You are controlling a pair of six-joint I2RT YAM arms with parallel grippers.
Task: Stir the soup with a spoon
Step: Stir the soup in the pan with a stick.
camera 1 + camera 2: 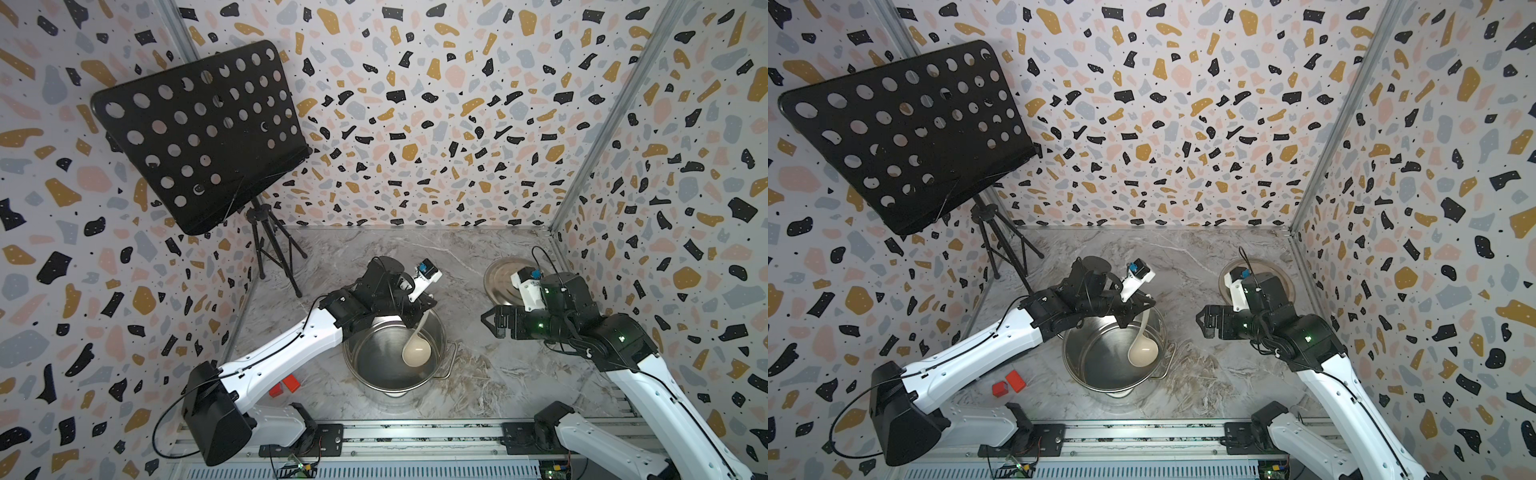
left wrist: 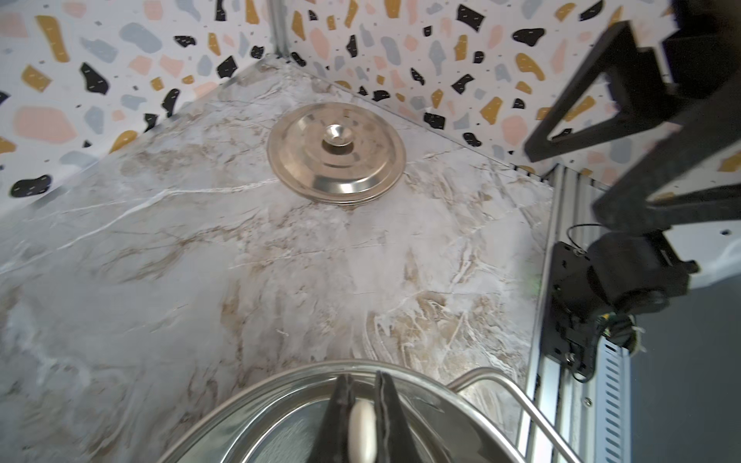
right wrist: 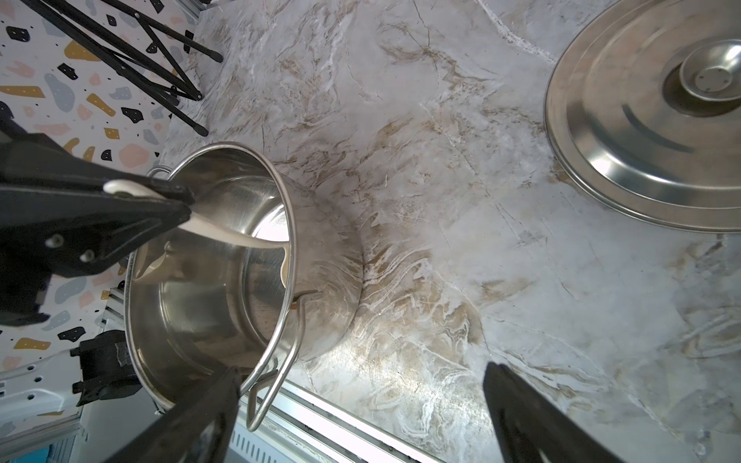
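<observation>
— Layout?
— By the table's (image 1: 498, 374) front edge stands the bare steel pot (image 1: 374, 365). The spoon (image 1: 416, 354) is inside, bowl down. The left gripper (image 3: 187, 206) clamps its handle top, and the right gripper (image 1: 486, 321) gapes empty.
— Handling?
— Likely light, stiff, slick plastic; hold high on the handle.

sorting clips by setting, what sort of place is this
Probably a robot test booth staged as a kitchen, not a real one: terrazzo-print walls box in a marble-look tabletop, the left arm and right arm sit on an aluminium rail, and a steel stockpot holds a cream ladle.
</observation>
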